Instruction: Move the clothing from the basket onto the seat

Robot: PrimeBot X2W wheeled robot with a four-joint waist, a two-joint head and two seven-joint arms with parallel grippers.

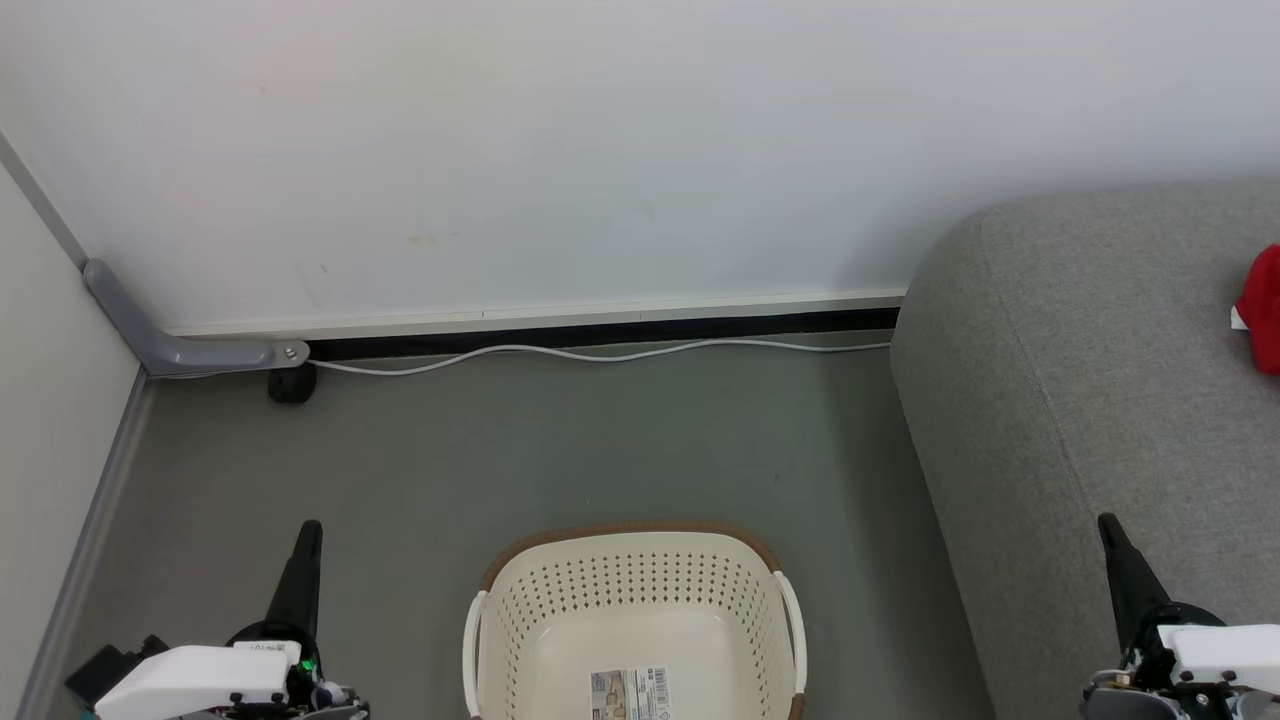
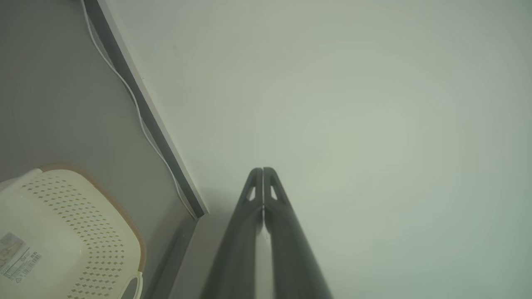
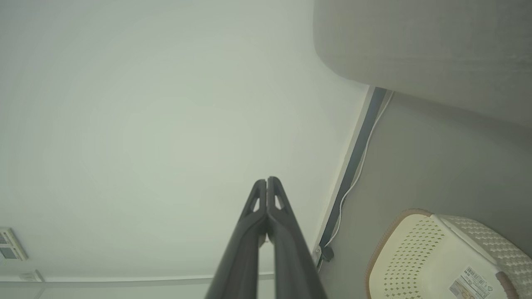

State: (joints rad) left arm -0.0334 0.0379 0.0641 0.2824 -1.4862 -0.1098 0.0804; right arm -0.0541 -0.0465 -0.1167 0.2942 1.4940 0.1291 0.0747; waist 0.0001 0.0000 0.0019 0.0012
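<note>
The cream basket (image 1: 636, 590) stands on the floor at the bottom centre, holding nothing but a paper label (image 1: 629, 693) on its bottom. A bit of the red clothing (image 1: 1262, 308) lies on the grey seat (image 1: 1100, 400) at the right edge. My left gripper (image 1: 309, 530) is shut at the lower left, beside the basket and apart from it. My right gripper (image 1: 1108, 525) is shut at the lower right, over the seat's front. Both wrist views show fingertips pressed together, the left gripper (image 2: 263, 170) and right gripper (image 3: 266, 180) facing the pale wall, with the basket (image 2: 62, 232) (image 3: 436, 257) off to one side.
A white cable (image 1: 600, 352) runs along the dark skirting at the foot of the wall. A grey bracket (image 1: 170, 340) and a small black block (image 1: 291, 384) sit in the left corner. Grey floor (image 1: 600, 450) lies between the wall, basket and seat.
</note>
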